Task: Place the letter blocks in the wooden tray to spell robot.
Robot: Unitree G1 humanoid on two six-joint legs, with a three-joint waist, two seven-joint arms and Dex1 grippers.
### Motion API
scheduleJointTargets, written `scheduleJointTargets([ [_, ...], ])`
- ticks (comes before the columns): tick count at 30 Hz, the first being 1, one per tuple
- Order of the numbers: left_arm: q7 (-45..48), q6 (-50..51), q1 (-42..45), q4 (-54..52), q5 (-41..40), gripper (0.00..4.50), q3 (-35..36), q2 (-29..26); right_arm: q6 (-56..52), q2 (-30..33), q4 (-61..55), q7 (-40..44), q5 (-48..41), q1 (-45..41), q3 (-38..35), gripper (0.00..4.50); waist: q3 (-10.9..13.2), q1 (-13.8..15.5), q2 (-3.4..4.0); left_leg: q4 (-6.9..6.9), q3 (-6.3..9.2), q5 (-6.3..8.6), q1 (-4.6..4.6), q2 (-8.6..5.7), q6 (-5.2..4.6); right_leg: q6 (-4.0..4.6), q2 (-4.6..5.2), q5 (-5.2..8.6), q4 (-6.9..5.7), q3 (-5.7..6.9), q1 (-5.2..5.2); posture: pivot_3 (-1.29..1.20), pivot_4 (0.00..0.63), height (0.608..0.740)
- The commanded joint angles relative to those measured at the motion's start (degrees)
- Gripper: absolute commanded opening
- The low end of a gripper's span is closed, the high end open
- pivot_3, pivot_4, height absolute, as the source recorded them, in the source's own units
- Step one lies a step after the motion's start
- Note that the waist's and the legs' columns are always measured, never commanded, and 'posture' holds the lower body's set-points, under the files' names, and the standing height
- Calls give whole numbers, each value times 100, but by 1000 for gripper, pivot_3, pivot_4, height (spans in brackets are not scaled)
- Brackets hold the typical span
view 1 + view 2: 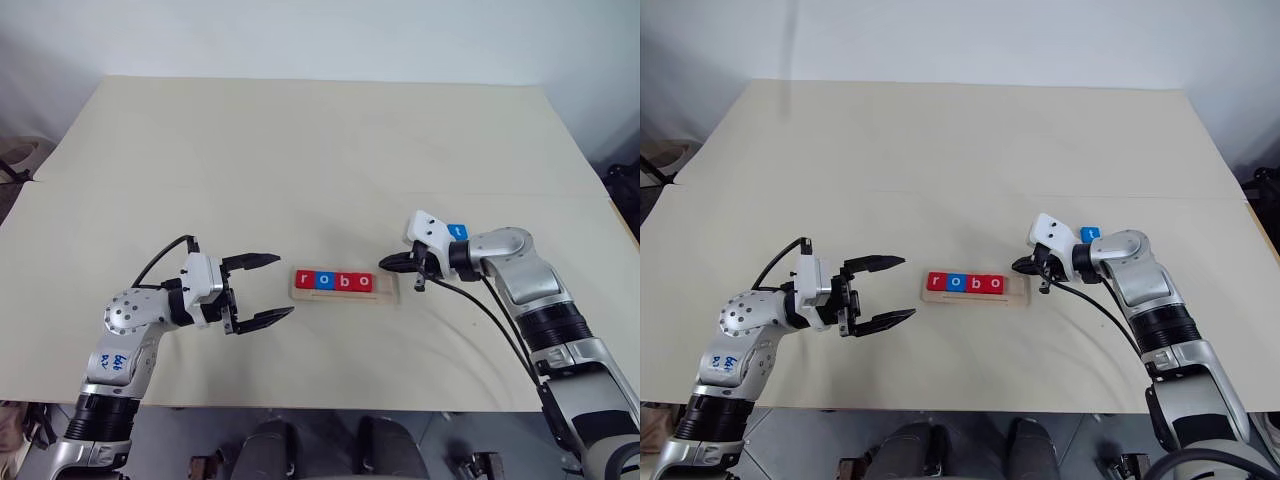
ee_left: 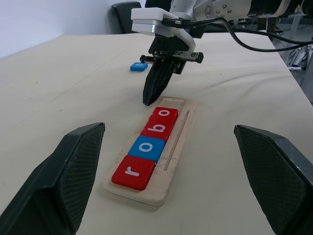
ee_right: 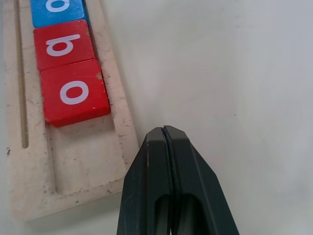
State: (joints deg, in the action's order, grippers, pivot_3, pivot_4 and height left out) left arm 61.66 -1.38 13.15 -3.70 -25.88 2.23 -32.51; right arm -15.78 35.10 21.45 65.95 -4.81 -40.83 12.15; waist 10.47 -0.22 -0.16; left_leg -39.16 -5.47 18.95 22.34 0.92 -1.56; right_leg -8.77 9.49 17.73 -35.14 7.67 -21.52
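The wooden tray (image 1: 389, 288) lies at the table's front middle. Four letter blocks sit in it side by side: red r (image 1: 305, 280), blue o (image 1: 324, 281), red b (image 1: 343, 282), red o (image 1: 363, 283). Its right-end slot (image 3: 83, 161) is bare. A blue t block (image 1: 457, 231) lies flat on the table to the right, behind my right wrist. My right gripper (image 1: 385, 263) is shut on nothing, its tip just above the tray's right end. My left gripper (image 1: 282, 285) hangs open left of the tray, pointing at it.
The pale table top (image 1: 320, 150) stretches wide behind the tray. Its front edge runs close under both arms. A black cable (image 1: 490, 310) trails from my right wrist along the forearm.
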Motion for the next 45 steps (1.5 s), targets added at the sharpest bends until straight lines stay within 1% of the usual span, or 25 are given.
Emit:
scheduleJointTargets([
  [1, 56, -36, 32, -73, -57, 4500, 105, -51, 203, 241, -426, 82, -358, 182, -527, 14, 0, 15, 0, 0, 1, 0, 1, 0, 0, 0, 0, 0, 0, 1, 0, 0, 150, 740],
  [4, 96, -5, 21, -66, -83, 4500, 150, -104, 94, 499, -1000, 250, -818, 604, -1015, 14, 0, 24, 0, 0, 0, 0, 3, -1, 0, 0, 0, 0, 4, 0, 0, 0, 150, 740],
  [7, 95, 30, 113, 21, -52, 4500, 119, -91, -393, 793, -1611, 234, -1434, 1255, -1744, 589, 0, 41, 0, 2, 4, 0, 5, -1, 0, 0, 1, 0, 6, 4, 0, 0, 150, 740],
  [9, 112, 30, 216, 131, -47, 4500, 95, -59, -277, 949, -1970, -56, -1496, 2005, -2336, 1217, 0, 77, -1, 2, 4, 0, 4, -2, 0, 0, 0, 0, 7, 5, 3, 0, 150, 740],
  [10, 169, 30, 286, 222, -76, 4500, 90, -46, 1, 903, -2134, -215, -1557, 2491, -2822, 1598, 0, 106, -1, 1, 4, 0, 2, -1, 0, 0, 0, 0, 6, 5, 4, 0, 150, 740],
  [11, 192, 33, 343, 278, -83, 4500, 67, -20, 213, 875, -2207, -309, -1617, 2812, -3155, 1873, 0, 154, -1, 1, 4, 0, 2, -2, 0, 0, 0, 0, 5, 5, 4, 0, 150, 740],
  [13, 262, -36, 451, 547, -45, 4500, 62, 21, 460, 732, -2396, -559, -1723, 3496, -3729, 2535, -1, 172, 2, 2, -5, 0, 1, -4, 0, 0, -1, 0, 7, 0, 4, 0, 150, 740],
  [15, 300, -61, 630, 801, -3, 4500, 47, 64, 695, 425, -2576, -941, -1770, 4219, -4287, 3211, -1, 169, 1, 2, -6, 0, -1, -5, 0, -2, -1, -1, 6, -2, 4, 0, 150, 740],
  [19, 372, -83, 948, 1136, 41, 4500, -21, 167, 1132, -34, -2744, -1535, -1714, 4985, -4753, 4468, -1, 153, 2, 3, -7, 0, -7, -4, 0, -1, -2, -1, 2, -7, 5, 0, 150, 740],
  [22, 574, -122, 1122, 1345, 45, 4500, -87, 201, 1101, -308, -3091, -1966, -1627, 5382, -4703, 4468, -7, 119, 11, 9, -13, 0, -15, -2, 0, -1, -4, 0, -1, -14, 4, 0, 150, 740],
  [25, 707, -178, 1235, 1481, 72, 4500, -135, 260, 1032, -422, -3231, -2378, -1490, 5339, -4524, 4468, -7, 55, 11, 9, -17, 0, -16, -2, 0, -1, -4, 0, -2, -20, 4, 0, 150, 740],
  [26, 719, -201, 1268, 1513, 84, 4500, -139, 289, 828, -352, -3349, -2489, -1473, 5193, -4378, 4468, -7, 32, 11, 9, -17, 0, -16, -2, 0, -1, -4, 0, -2, -20, 4, 0, 150, 740],
  [28, 718, -238, 1304, 1545, 106, 4500, -142, 337, 380, -203, -3510, -2681, -1538, 4848, -4142, 4468, -7, -2, 12, 8, -14, 0, -18, 1, 0, 0, -5, 0, -5, -19, 4, 0, 150, 740],
  [30, 705, -272, 1309, 1549, 124, 4500, -134, 374, -354, -10, -3616, -2899, -1600, 4399, -3875, 4468, -7, -2, 12, 8, -13, 0, -17, 1, 0, 1, -5, 0, -9, -20, 2, 0, 150, 740],
  [33, 696, -301, 1286, 1528, 145, 4500, -121, 398, -1184, 105, -3681, -3100, -1798, 3902, -3658, 4468, -7, 24, 12, 6, -9, 0, -16, 1, 0, 1, -4, 1, -11, -17, 1, 0, 150, 740],
  [35, 637, -322, 1207, 1443, 153, 4500, -100, 415, -1981, 45, -3344, -3456, -1869, 3035, -3338, 4468, -6, 26, 11, 5, -2, 0, -12, 1, 0, 2, -4, 1, -9, -10, 2, 0, 150, 740],
  [37, 587, -329, 1124, 1356, 149, 4500, -65, 419, -2411, 14, -3045, -3712, -1761, 2440, -3073, 4468, -6, 22, 11, -1, -6, -1, -9, -2, 0, 1, -1, 1, -9, -13, 2, 0, 150, 740],
  [41, 401, -323, 919, 1107, 158, 4500, -25, 473, -2777, -81, -2138, -4258, -1335, 1514, -2658, 4468, -6, 25, 11, 0, 3, -1, -3, -1, 0, 2, -1, 1, -11, -5, -2, 0, 150, 740],
  [45, 196, -279, 649, 794, 147, 4500, 2, 481, -2663, -309, -1391, -4498, -1114, 1046, -2423, 4468, -7, 9, 11, 2, 2, 0, 1, -4, -1, 1, 1, 1, -6, -3, -2, 0, 150, 740],
])
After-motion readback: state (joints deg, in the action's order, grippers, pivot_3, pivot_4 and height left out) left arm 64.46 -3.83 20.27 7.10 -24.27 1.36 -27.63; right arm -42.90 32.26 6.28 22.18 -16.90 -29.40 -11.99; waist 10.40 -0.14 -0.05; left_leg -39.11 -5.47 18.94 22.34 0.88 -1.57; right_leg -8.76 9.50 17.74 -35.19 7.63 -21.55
